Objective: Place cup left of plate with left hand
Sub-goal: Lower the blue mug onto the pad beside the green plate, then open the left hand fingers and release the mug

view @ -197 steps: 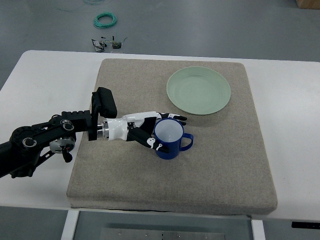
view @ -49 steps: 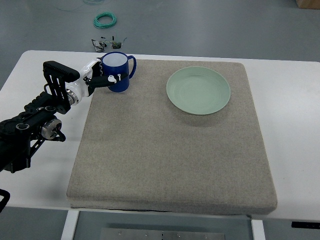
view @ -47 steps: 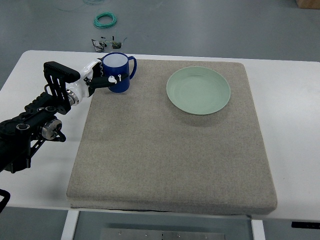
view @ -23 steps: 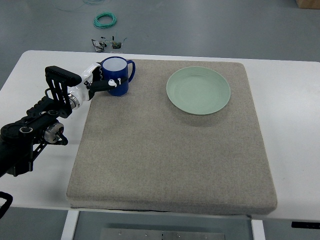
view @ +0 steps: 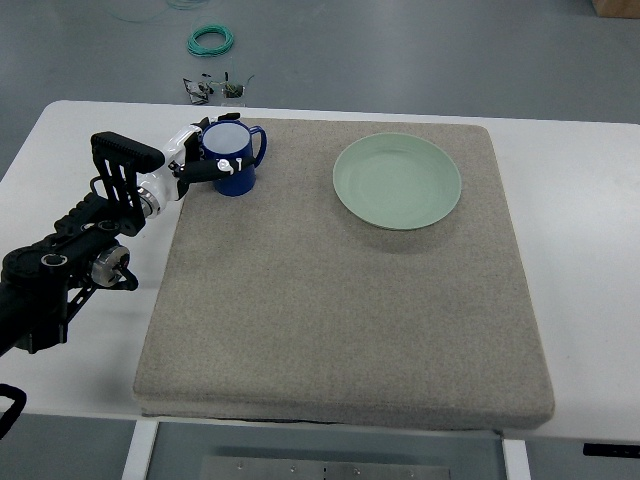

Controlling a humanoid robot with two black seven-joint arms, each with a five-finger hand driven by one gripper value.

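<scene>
Grey concrete floor runs across the top of the frame, behind a white table (view: 90,130) that carries a square grey felt mat (view: 340,300). Your left hand (view: 200,160), white with black fingers, sits at the upper left corner of that mat, fingers wrapped around the blue ceramic cup (view: 234,158). The cup is upright, white inside, handle pointing toward frame right. You can't tell from this angle whether its base touches the mat. The black left arm (view: 70,260) enters from the lower left edge and angles up to the hand. Going right from the cup, the round pale green plate (view: 397,181) lies flat on the mat's upper right part, well apart from the cup, so the cup is to its left. On the floor above the table you've got a coiled green cable (view: 210,40) and a small tangle of black wires and clips (view: 215,88).
</scene>
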